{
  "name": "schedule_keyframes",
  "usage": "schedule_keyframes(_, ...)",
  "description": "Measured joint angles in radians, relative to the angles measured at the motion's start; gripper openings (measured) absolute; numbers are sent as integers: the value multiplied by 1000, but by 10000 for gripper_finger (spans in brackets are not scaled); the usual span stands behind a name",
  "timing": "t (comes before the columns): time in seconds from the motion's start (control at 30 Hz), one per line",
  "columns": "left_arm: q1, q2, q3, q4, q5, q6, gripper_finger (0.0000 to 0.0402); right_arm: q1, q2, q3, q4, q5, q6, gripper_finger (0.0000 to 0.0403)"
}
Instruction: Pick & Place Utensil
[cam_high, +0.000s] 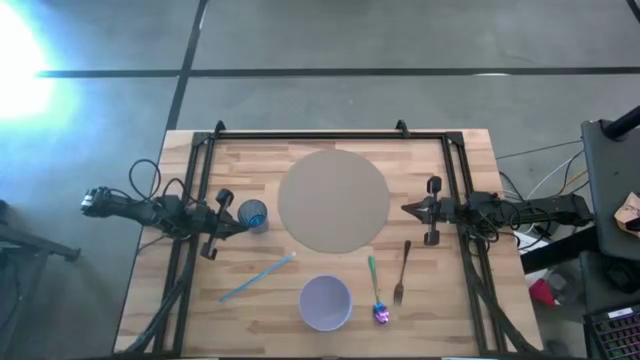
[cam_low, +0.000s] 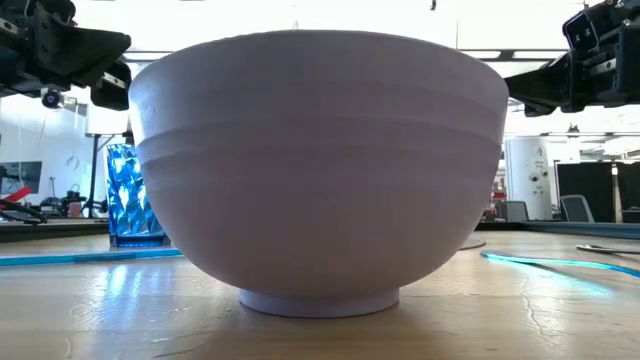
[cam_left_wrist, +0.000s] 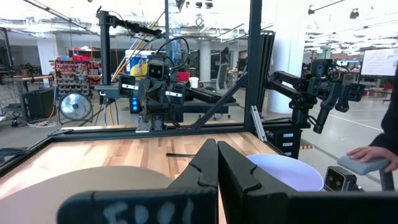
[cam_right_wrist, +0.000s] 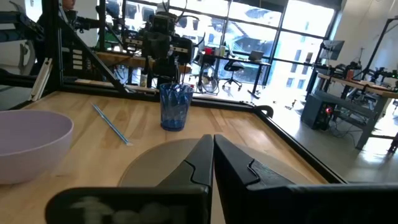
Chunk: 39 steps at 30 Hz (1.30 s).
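Observation:
A dark fork (cam_high: 401, 272) and a green-handled spoon (cam_high: 376, 290) lie flat on the wood near the table's near right. A blue straw (cam_high: 257, 277) lies flat to the left of the lavender bowl (cam_high: 325, 302). The round tan mat (cam_high: 333, 200) lies at the table's middle, with a blue faceted cup (cam_high: 253, 214) standing just left of it. My left gripper (cam_high: 236, 222) hovers shut beside the cup and touches nothing; its closed fingers (cam_left_wrist: 217, 163) point toward the mat. My right gripper (cam_high: 408, 209) is shut at the mat's right edge, above the fork's far end, fingers (cam_right_wrist: 212, 155) together.
A black frame rail (cam_high: 330, 134) runs along the far edge and down both sides of the table. In the low view the bowl (cam_low: 320, 170) fills the middle, the cup (cam_low: 130, 195) stands behind it on the left. A person's hand (cam_left_wrist: 373, 155) shows beyond the table.

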<state>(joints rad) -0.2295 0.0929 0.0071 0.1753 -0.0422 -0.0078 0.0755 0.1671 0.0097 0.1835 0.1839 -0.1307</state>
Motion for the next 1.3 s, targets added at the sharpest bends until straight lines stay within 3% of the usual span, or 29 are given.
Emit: schedule_keyframes(1.3,0,0,0,0,-9,-24,0,0,0,0,0,0,0,8)
